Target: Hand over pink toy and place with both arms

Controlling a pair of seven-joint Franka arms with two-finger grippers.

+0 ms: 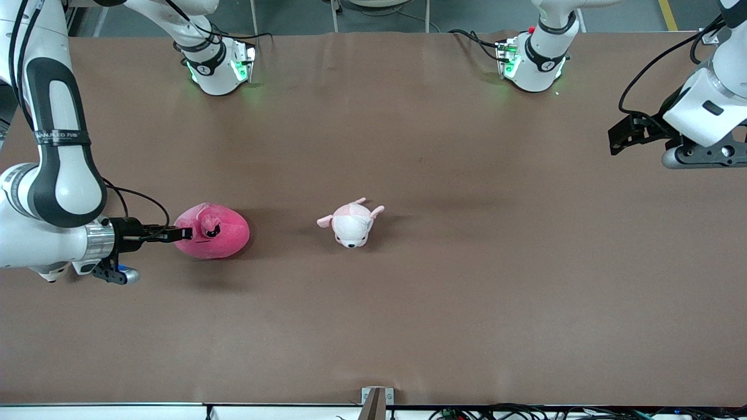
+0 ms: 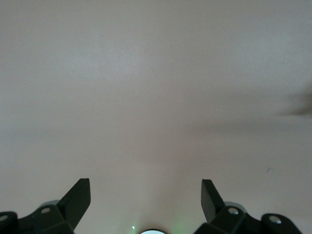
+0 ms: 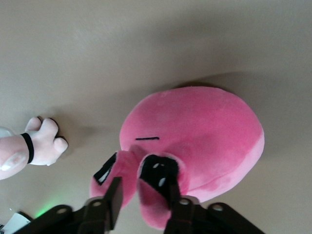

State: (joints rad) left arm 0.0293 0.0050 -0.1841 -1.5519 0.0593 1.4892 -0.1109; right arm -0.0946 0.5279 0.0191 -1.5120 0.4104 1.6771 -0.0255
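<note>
The pink toy [image 1: 219, 233] lies on the brown table toward the right arm's end, and it also shows in the right wrist view [image 3: 200, 131]. My right gripper [image 1: 182, 234] is at the toy's side, opening by its dark eyes [image 3: 144, 192]. The toy rests on the table. My left gripper [image 1: 618, 135] hangs open and empty above the table at the left arm's end, waiting. In the left wrist view its fingertips [image 2: 80, 192] frame only bare table.
A smaller pale pink-and-white plush animal [image 1: 352, 223] lies near the table's middle, beside the pink toy toward the left arm's end; its paw shows in the right wrist view [image 3: 44, 141]. The arm bases [image 1: 219, 67] stand along the table's back edge.
</note>
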